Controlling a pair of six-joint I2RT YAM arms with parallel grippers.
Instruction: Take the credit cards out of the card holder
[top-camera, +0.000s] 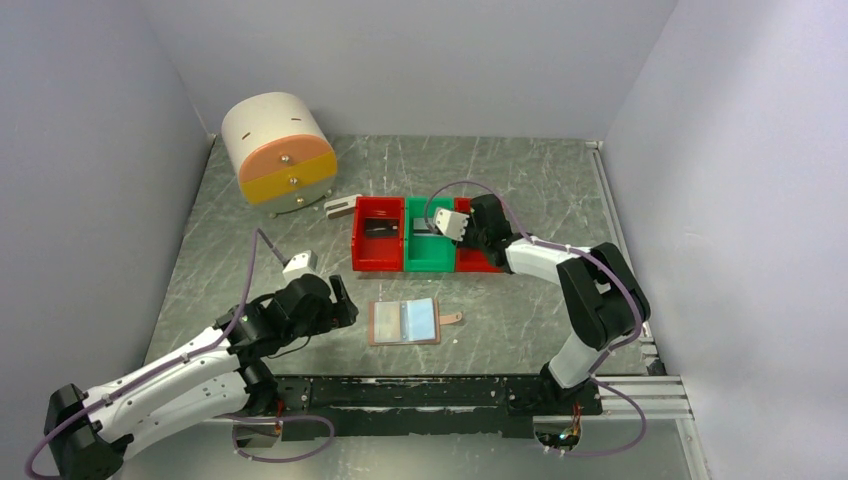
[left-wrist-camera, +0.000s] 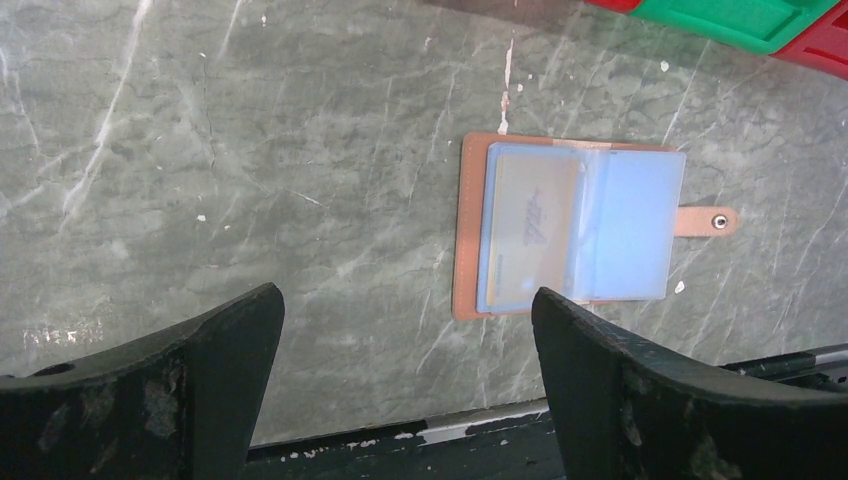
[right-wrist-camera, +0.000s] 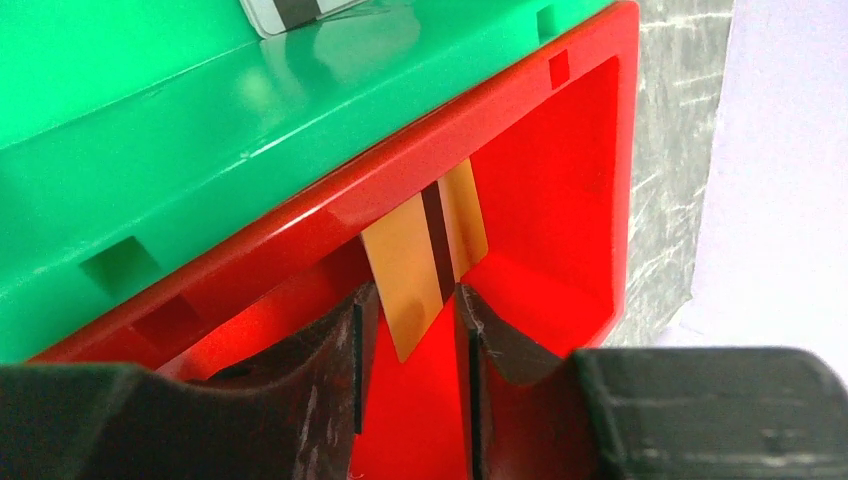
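Observation:
The tan card holder (top-camera: 405, 322) (left-wrist-camera: 570, 225) lies open on the table, pale blue pockets up, strap tab to the right. One gold-brown credit card (left-wrist-camera: 535, 225) shows in its left pocket. My left gripper (top-camera: 345, 300) (left-wrist-camera: 405, 300) hovers open and empty just left of the card holder. My right gripper (top-camera: 478, 245) (right-wrist-camera: 410, 300) reaches into the right red bin (right-wrist-camera: 560, 200). Its jaws are parted around a yellow-orange card (right-wrist-camera: 415, 265) with a dark stripe, which leans on the bin wall. A grey-white card (right-wrist-camera: 290, 10) lies in the green bin (top-camera: 428, 250).
A second red bin (top-camera: 378, 250) with a dark card stands left of the green one. A round drawer unit (top-camera: 278, 150) sits at the back left, with a small grey-white block (top-camera: 343, 207) beside it. A black rail (top-camera: 440, 392) runs along the near edge.

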